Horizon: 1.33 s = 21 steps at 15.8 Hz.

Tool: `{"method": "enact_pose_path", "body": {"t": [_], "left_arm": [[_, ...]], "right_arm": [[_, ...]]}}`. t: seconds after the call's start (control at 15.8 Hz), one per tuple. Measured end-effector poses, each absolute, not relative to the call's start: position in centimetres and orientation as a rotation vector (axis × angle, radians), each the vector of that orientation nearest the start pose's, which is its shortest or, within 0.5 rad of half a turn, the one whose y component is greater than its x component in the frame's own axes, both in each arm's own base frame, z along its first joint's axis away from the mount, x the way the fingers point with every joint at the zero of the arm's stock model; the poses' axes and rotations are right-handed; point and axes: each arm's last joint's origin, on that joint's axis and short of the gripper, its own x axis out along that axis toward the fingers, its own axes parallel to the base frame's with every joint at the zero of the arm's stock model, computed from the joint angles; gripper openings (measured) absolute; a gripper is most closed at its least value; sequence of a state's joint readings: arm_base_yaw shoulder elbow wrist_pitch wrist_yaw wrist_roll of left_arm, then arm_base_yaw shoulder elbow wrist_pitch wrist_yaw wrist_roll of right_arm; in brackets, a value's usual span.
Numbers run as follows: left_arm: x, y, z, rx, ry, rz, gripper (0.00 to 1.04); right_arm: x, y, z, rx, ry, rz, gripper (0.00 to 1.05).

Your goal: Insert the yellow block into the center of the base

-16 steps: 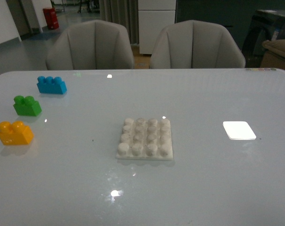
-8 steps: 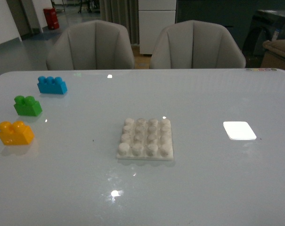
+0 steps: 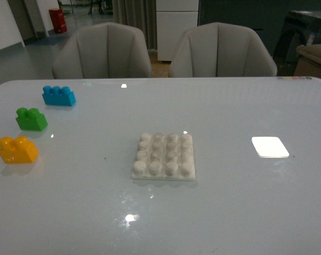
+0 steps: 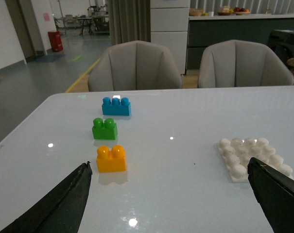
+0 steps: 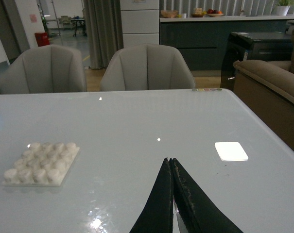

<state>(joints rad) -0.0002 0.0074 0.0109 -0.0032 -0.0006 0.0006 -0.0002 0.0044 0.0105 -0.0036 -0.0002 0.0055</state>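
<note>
Yellow block (image 4: 111, 159): untouched, well left of base (image 3: 163, 156). Left tool (image 4: 168, 167): spread wide; best straddles block's flat sides squarely. Right tool (image 5: 169, 162): pressed together, empty.

The yellow block (image 3: 17, 149) stands near the left edge of the table (image 3: 240, 212), with bare tabletop on its near side and across the wide stretch to the base (image 3: 163, 156). The green brick (image 3: 31, 119) stands close behind it without touching, and the blue brick (image 3: 58, 95) farther back, crowding that far side. The base's studs lie uncovered, open from above.
</note>
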Motion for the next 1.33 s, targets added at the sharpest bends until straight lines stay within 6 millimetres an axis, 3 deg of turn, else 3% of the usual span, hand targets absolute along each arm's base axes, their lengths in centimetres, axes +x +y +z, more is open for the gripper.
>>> {"method": "enact_pose_path", "body": {"t": [0.13, 0.57, 0.63, 0.89, 0.95, 1.01, 1.2, 1.33], "left_arm": [[9.7, 0.0, 16.6, 0.001, -0.001, 0.000, 0.98], [9.7, 0.0, 16.6, 0.001, 0.000, 0.000, 0.98], [9.7, 0.0, 16.6, 0.001, -0.001, 0.000, 0.98], [9.7, 0.0, 16.6, 0.000, -0.001, 0.000, 0.98], [9.7, -0.1, 16.4, -0.009, 0.130, 0.058, 0.98], [9.9, -0.4, 16.9, 0.008, 0.253, 0.114, 0.98], [10.2, -0.2, 21.0, -0.002, 0.120, 0.171, 0.98], [12.6, 0.3, 21.3, 0.023, 0.118, 0.124, 0.98]], "right_arm": [[9.7, 0.0, 16.6, 0.004, -0.002, 0.000, 0.03], [9.7, 0.0, 16.6, 0.004, -0.002, 0.000, 0.93], [9.7, 0.0, 16.6, 0.004, -0.002, 0.000, 1.00], [9.7, 0.0, 16.6, 0.003, -0.002, 0.000, 0.98], [9.7, 0.0, 16.6, 0.003, -0.002, 0.000, 0.98], [9.7, 0.0, 16.6, 0.002, -0.002, 0.000, 0.98], [9.7, 0.0, 16.6, 0.002, -0.003, 0.000, 0.98], [9.7, 0.0, 16.6, 0.002, -0.003, 0.000, 0.98]]}}
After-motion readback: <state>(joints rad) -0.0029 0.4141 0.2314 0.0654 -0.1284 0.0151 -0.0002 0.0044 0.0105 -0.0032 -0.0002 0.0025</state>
